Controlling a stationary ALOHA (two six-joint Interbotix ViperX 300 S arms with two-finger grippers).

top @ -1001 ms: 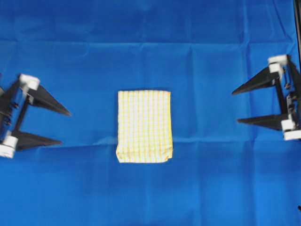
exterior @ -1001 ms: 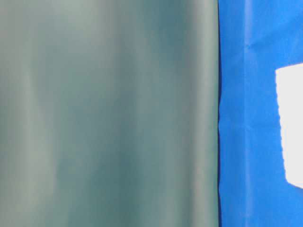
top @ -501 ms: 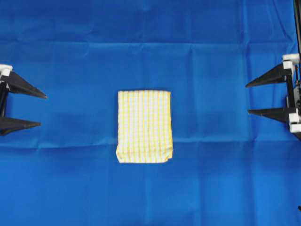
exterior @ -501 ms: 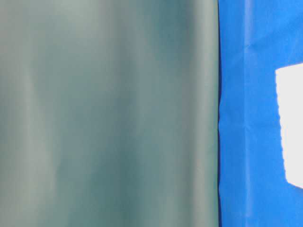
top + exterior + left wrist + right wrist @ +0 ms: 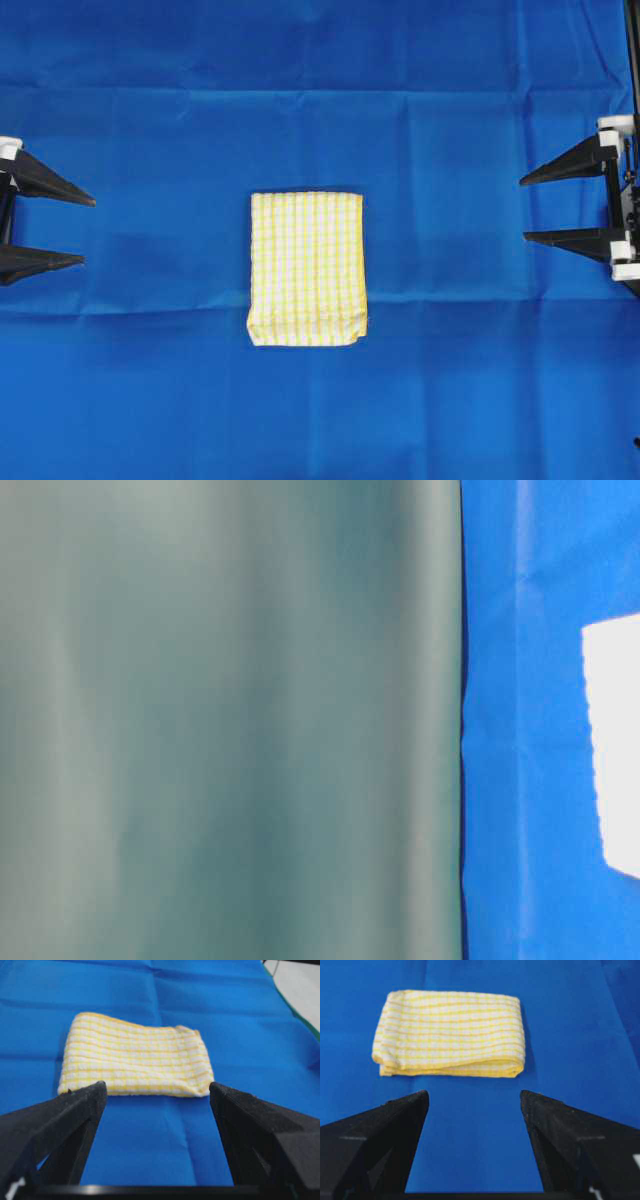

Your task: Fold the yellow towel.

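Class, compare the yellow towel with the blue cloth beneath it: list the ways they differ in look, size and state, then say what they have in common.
1. Colour: the yellow towel is pale yellow and white in fine checks; the blue cloth is plain blue.
2. Size: the towel covers only a small patch in the middle; the blue cloth fills the overhead view.
3. State: the towel is folded into a layered rectangle; the blue cloth is spread out flat, showing only creases.
Shared: both are fabric, and no end effector touches either.

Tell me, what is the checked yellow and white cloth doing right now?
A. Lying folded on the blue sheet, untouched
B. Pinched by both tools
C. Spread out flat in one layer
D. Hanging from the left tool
A: the checked yellow and white cloth lies as a folded rectangle on the blue sheet, with the open left tool and right tool both well clear of it.
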